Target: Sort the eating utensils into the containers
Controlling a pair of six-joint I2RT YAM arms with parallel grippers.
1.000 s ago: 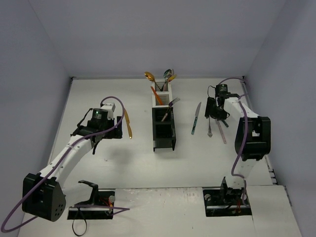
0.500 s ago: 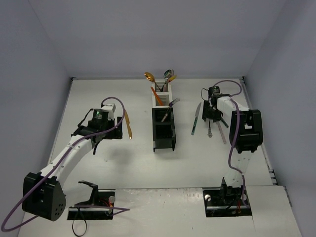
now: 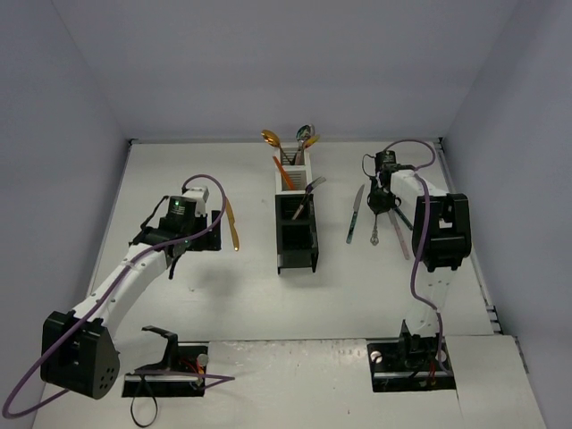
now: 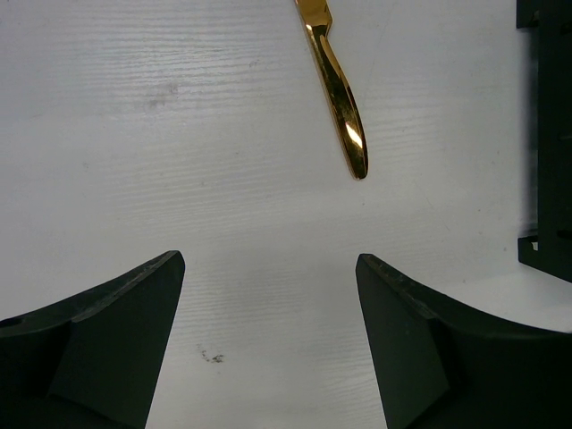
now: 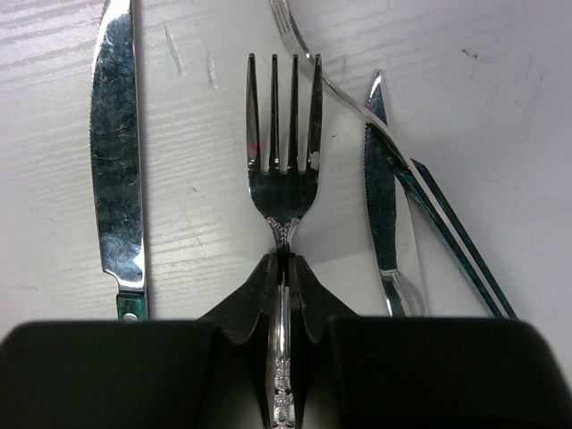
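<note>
Right pincer (image 5: 284, 268) is clenched on the silver fork (image 5: 283, 170), pinching it at the neck just under the tines. The rest of the handle runs back between the fingers and off the bottom of the wrist view, so only a bit of patterned stem shows. Can't tell if the fork is lifted or lying flat on the surface (image 3: 179, 170). From the top camera this cluster sits right of the containers (image 3: 296, 214), toward the far right corner, and the arm hides most of the fork there.

Next to the fork there's a teal-handled knife (image 5: 117, 152) on the left, apart from it, with its handle cut off behind the pincer body. On the right is a second knife (image 5: 382, 206) with another fork (image 5: 332, 88) lying across it. That fork's tines are clipped by the top edge. A dark teal handle (image 5: 456, 241) trails to the lower right, and it's hard to make out which piece it belongs to.

Left pincer (image 4: 268, 295) is released, fingers wide apart over bare surface. The gold knife (image 4: 335, 89) lies ahead of it, untouched, its far end cut off at the top of the wrist view. A sliver of black bin (image 4: 547, 134) shows at the right edge.

In the containers, the far white bin holds spoons, including a gold spoon (image 3: 269, 138). The next white one has an orange piece (image 3: 283, 172), and a silver piece (image 3: 307, 195) leans out of the first black one. The nearest black bin is too dark inside to read.
</note>
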